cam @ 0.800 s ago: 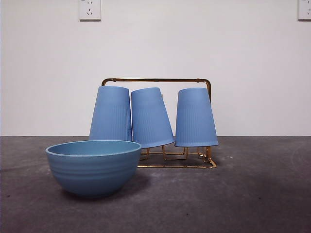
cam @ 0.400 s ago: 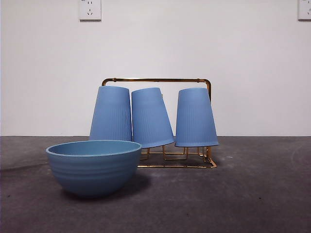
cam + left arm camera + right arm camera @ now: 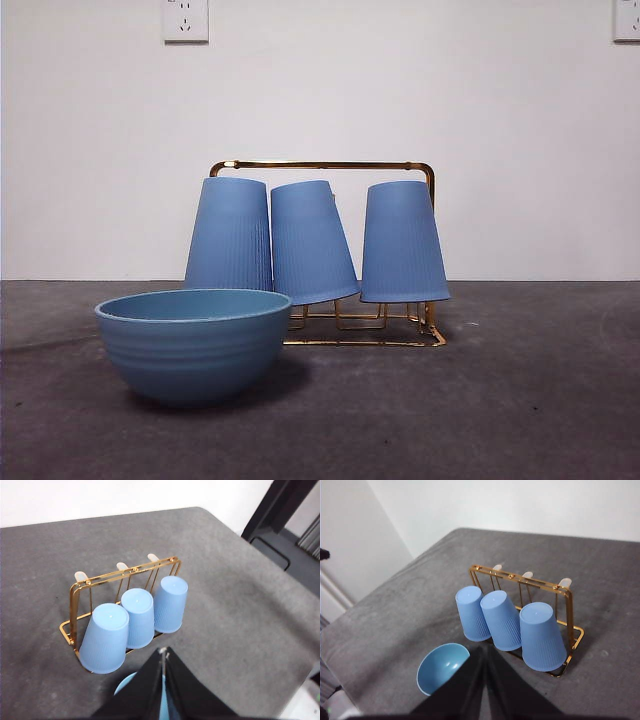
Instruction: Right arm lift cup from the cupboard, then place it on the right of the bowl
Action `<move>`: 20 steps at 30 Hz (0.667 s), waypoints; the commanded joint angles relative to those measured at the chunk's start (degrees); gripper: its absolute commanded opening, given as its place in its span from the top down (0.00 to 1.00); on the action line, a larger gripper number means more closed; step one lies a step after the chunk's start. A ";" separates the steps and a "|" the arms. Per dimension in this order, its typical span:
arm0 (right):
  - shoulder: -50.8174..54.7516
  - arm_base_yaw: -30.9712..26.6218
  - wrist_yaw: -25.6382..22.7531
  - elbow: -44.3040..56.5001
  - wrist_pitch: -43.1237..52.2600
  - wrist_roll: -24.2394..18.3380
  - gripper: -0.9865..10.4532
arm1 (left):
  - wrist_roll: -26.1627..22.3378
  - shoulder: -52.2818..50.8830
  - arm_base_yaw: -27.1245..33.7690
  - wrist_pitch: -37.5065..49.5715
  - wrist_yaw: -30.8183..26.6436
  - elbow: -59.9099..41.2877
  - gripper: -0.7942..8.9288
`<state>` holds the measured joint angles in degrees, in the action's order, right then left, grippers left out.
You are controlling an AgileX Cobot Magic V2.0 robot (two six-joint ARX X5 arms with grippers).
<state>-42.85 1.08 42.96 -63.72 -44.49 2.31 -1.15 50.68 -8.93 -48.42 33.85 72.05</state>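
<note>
Three tall ribbed blue cups hang upside down on the gold wire cupboard (image 3: 330, 166): left cup (image 3: 229, 235), middle cup (image 3: 311, 241), right cup (image 3: 402, 242). The blue bowl (image 3: 192, 340) stands in front of the rack at the left. No arm shows in the front view. In the right wrist view my right gripper (image 3: 485, 652) is shut, high above the table, with the bowl (image 3: 442, 667), the cups (image 3: 541, 635) and the rack (image 3: 520, 577) below. In the left wrist view my left gripper (image 3: 163, 655) is shut, high above the cups (image 3: 137, 616) and rack (image 3: 125, 572).
The dark grey table (image 3: 520, 400) runs to a white wall with sockets (image 3: 185, 20). The table's edge and a dark frame (image 3: 280, 510) show in the left wrist view.
</note>
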 commanded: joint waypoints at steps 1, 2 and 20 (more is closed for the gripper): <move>-1.75 0.04 0.35 -0.90 -0.13 -1.95 0.90 | -4.33 1.11 -0.17 -0.07 0.42 0.96 0.91; -2.12 0.04 0.35 -0.90 -0.17 -1.95 0.90 | -4.44 1.29 -0.17 -0.04 0.42 0.96 0.91; -2.78 0.04 -0.96 -0.90 -0.15 -2.38 0.45 | -3.76 1.44 -0.15 0.00 0.42 0.96 0.32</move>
<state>-45.36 1.08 41.98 -63.70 -44.97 0.40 -4.95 51.75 -8.93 -48.88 33.87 72.05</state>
